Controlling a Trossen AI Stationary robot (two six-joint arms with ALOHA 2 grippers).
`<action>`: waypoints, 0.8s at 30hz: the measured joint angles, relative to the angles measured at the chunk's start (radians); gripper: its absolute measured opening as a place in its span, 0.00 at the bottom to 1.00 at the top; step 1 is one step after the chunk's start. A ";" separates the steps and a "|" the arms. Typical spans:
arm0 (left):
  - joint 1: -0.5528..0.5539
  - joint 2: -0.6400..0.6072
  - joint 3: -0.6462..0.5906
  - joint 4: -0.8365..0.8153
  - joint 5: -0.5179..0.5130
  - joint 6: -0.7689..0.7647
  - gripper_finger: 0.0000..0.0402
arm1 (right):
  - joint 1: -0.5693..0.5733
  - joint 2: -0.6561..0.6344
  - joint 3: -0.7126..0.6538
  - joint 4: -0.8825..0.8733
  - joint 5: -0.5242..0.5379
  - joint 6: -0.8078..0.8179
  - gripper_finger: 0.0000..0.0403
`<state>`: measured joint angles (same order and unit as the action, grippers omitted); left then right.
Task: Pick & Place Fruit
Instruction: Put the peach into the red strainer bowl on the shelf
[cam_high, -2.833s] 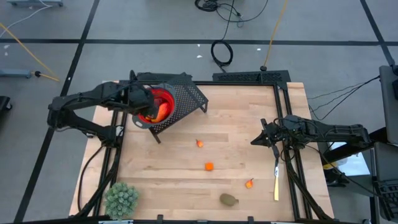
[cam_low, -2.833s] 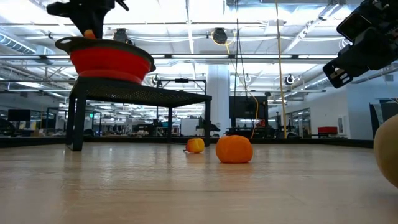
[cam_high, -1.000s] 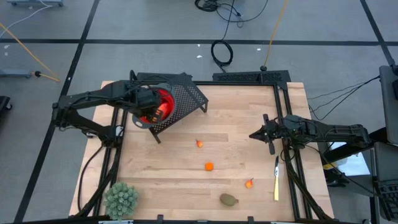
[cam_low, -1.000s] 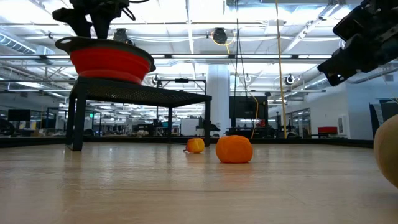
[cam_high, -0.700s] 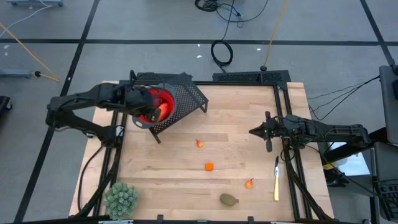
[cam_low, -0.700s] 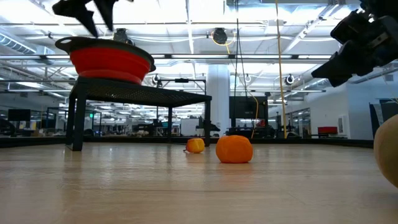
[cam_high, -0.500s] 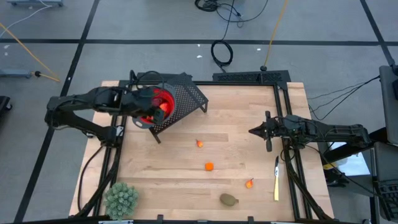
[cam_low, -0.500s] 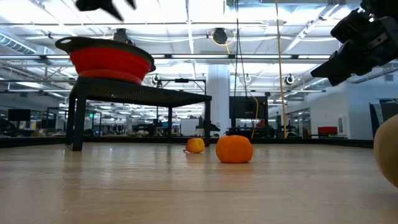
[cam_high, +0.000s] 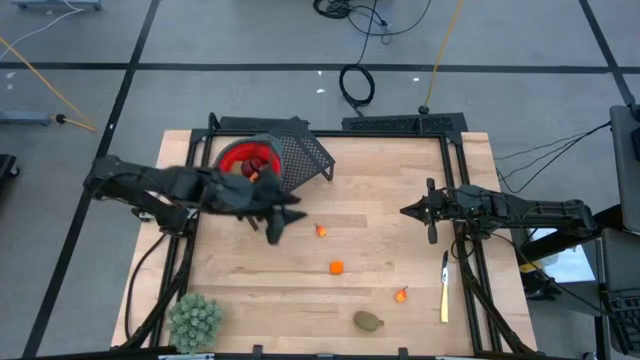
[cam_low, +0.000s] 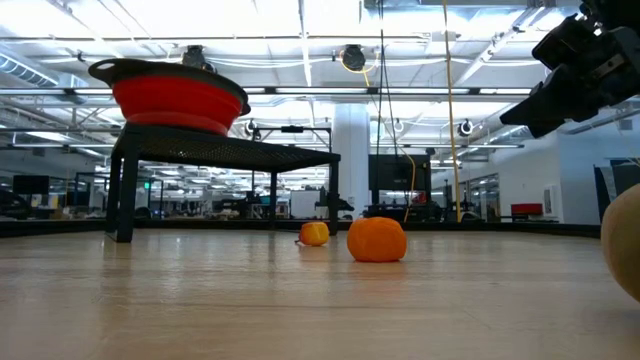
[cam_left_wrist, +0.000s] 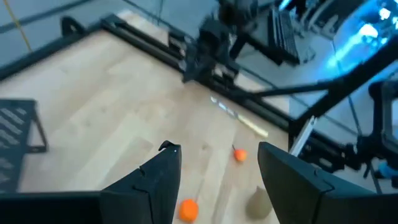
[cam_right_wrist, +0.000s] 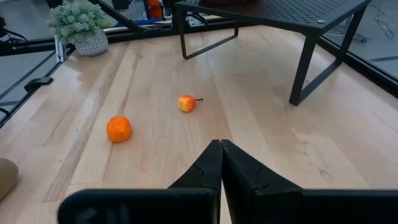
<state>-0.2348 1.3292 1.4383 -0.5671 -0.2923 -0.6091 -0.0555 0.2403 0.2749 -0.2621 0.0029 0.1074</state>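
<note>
My left gripper (cam_high: 283, 222) (cam_left_wrist: 217, 163) is open and empty, hovering over the table just near of the black mesh rack (cam_high: 300, 155). A red bowl (cam_high: 245, 160) (cam_low: 175, 98) sits on that rack with fruit pieces inside. On the table lie a tiny red-orange fruit (cam_high: 320, 230) (cam_right_wrist: 186, 102), a round orange one (cam_high: 337, 267) (cam_low: 376, 240) (cam_right_wrist: 119, 129), another small red-orange one (cam_high: 402, 294) (cam_left_wrist: 239, 155) and a brownish-green oval (cam_high: 368, 320). My right gripper (cam_high: 408, 212) (cam_right_wrist: 221, 149) is shut, empty, above the table's right part.
A pale green spiky plant (cam_high: 195, 320) (cam_right_wrist: 78, 23) stands at the near left corner. A thin yellow-and-white stick (cam_high: 444, 285) lies by the right edge. Black frame rails (cam_high: 455, 170) run along the table's left, far and right sides. Bare wood spreads between the fruits.
My left gripper has risen out of the red bowl and swung toward the table's near edge and right, now off the rack over the open wood. The bowl stays on the rack. The fruits on the table have not moved.
</note>
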 joint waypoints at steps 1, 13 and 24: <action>-0.011 0.018 0.000 0.003 -0.004 -0.008 0.53 | 0.000 0.000 0.000 0.000 0.000 0.000 0.00; -0.094 0.191 0.000 0.018 -0.026 -0.356 0.53 | 0.000 0.000 0.000 -0.004 -0.003 0.000 0.00; -0.147 0.332 0.000 0.018 -0.026 -0.763 0.53 | 0.000 0.000 0.000 -0.005 -0.003 0.000 0.00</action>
<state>-0.3820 1.6613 1.4380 -0.5492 -0.3182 -1.3720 -0.0555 0.2404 0.2749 -0.2668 -0.0006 0.1074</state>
